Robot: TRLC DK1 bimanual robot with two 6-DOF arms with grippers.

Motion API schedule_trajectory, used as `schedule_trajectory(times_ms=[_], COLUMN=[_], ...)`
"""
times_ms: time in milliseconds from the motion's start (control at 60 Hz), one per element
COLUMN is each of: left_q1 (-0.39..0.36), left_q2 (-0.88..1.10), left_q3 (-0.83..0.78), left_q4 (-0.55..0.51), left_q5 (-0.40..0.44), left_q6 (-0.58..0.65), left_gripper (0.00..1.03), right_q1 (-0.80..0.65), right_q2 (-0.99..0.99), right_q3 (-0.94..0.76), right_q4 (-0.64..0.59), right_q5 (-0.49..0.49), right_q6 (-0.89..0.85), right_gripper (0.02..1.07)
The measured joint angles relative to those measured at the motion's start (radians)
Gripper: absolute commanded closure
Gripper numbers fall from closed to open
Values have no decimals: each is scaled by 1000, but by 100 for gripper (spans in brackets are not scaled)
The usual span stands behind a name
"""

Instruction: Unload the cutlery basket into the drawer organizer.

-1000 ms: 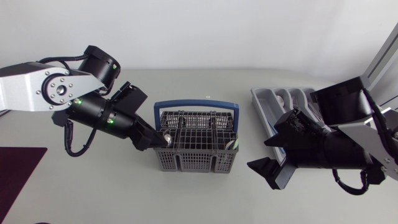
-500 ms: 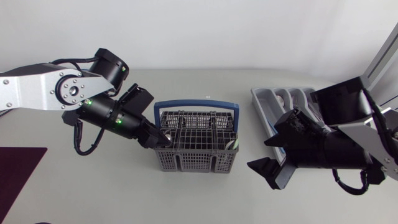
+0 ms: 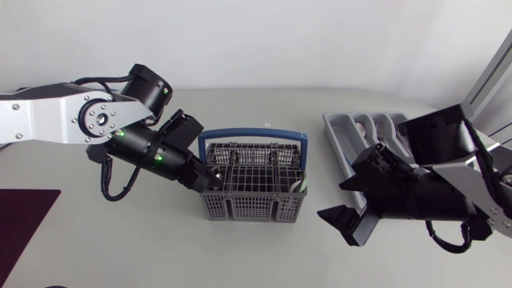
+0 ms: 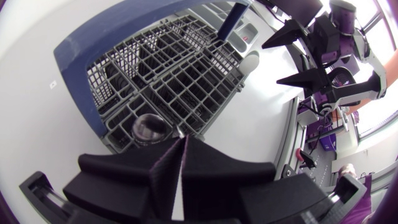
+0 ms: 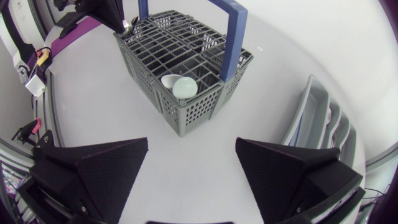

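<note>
Left fingers (image 4: 205, 163) first: pressed nearly together, only a thin slit between them, with a glint of metal right at their tips. I read that as a pinch on the spoon (image 4: 148, 127), whose round bowl sits just ahead of the tips and a touch to one side. The contact itself is too small to be sure of.

Under the tips is the cutlery basket (image 3: 254, 206), and they are down in its corner cell nearest the left arm. Over the last second that arm has swung in towards the basket and tipped the fingers steeper. The tips themselves have hardly shifted from that corner. So this is settling the grip, I'd say, not lifting yet; the spoon is still in its cell.

At the far corner of the basket from these fingers, two pale spoon bowls (image 5: 179, 86) wait in a cell of their own.

Right fingers (image 5: 99, 171): spread wide with nothing in them, hovering over the surface (image 3: 160, 240), the basket ahead of them. They have barely moved. The drawer organizer (image 3: 340, 136) lies partly beneath that arm, well apart from the left fingers, but the unloading is well along.
</note>
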Motion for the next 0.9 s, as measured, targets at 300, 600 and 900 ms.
schedule_trajectory(times_ms=[300, 600, 900], left_q1=[1, 31, 53], left_q2=[-4, -52, -150], left_q3=[0, -2, -8], left_q4=[2, 11, 13], left_q5=[1, 31, 104], left_q6=[0, 0, -9], left_gripper=[87, 87, 87], right_q1=[0, 0, 1], right_q2=[-5, -11, -15], right_q3=[-20, -20, -20], right_q4=[1, 0, -5], right_q5=[-12, -15, -15], right_q6=[0, 0, 0], right_gripper=[6, 6, 6])
